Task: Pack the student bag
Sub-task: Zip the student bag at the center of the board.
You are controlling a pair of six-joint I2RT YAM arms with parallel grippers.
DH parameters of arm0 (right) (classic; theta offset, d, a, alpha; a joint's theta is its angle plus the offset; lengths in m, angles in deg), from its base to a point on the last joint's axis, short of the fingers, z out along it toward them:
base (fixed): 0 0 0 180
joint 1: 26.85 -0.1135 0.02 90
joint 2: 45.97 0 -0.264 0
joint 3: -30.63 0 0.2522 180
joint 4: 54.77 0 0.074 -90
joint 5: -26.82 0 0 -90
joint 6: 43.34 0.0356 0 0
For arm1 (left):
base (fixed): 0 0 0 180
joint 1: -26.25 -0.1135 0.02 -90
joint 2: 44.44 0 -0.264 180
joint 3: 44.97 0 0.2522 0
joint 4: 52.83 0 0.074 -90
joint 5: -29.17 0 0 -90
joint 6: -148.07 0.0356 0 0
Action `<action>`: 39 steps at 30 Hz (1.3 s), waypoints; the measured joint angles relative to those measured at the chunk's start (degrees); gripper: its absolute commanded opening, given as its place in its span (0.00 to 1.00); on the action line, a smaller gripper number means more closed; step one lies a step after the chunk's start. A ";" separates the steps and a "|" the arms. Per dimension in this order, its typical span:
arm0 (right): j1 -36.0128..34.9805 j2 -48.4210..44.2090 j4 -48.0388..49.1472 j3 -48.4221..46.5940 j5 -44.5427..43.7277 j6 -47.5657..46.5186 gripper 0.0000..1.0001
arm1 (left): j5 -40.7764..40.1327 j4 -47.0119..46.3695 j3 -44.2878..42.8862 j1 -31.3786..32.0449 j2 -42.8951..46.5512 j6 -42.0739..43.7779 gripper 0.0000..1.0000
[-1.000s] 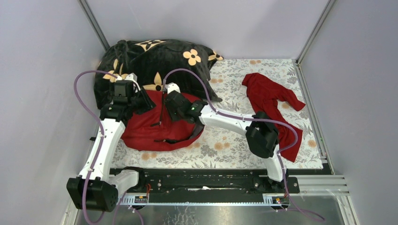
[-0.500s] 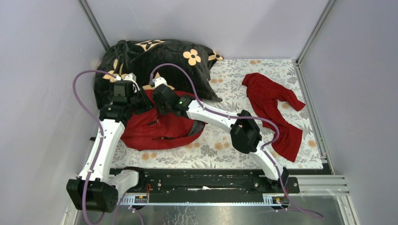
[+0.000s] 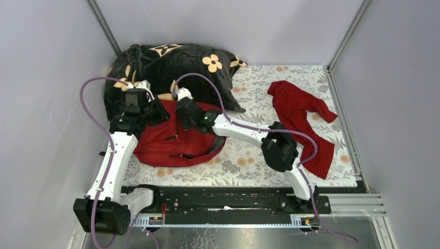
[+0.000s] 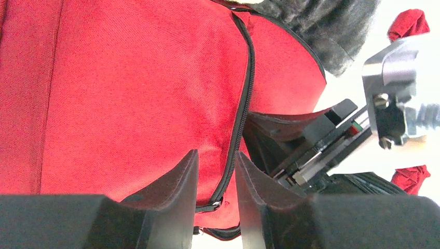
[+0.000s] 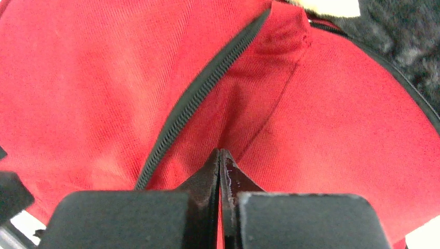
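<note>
Top external | right hand [image 3: 182,105] pinched flat over student bag [image 3: 166,148]

The far-left corner is blocked by the black plush blanket [image 3: 171,67] (pressed against the student bag [image 3: 176,142]); open counter [image 3: 254,88] is left between it and the red garment [image 3: 301,116].

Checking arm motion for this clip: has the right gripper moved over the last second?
Yes. The right gripper has shifted left and slightly toward the black flowered blanket, over the student bag.
</note>
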 measured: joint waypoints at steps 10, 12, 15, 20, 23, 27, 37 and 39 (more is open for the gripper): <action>0.04 -6.40 0.11 9.03 2.82 0.81 0.79 | 0.07 -0.02 -0.04 0.00 0.00 0.00 0.38; 0.07 -7.39 0.24 10.67 3.06 1.22 0.71 | 0.11 -0.02 -0.04 0.00 0.00 0.00 0.38; 0.20 -8.70 0.87 14.01 3.76 2.97 0.35 | 0.63 -0.07 -0.04 -0.02 0.00 -0.04 0.38; 1.31 -9.88 1.55 17.18 4.37 5.49 0.00 | 1.57 -0.09 -0.04 -0.02 0.00 -0.07 0.38; 1.64 -10.97 3.04 19.39 5.35 6.91 0.00 | 2.08 -0.17 -0.04 -0.02 0.00 -0.11 0.38; 2.32 -14.53 6.43 25.49 6.73 8.20 0.00 | 3.10 -0.76 0.17 -0.02 0.00 -0.35 0.38; 6.62 -24.55 8.20 38.71 9.99 9.33 0.00 | 4.50 -1.31 3.85 1.64 -1.22 -0.85 0.39; 6.88 -26.03 8.59 40.41 9.70 9.60 0.00 | 4.37 -1.33 4.02 3.41 -1.66 -1.18 0.39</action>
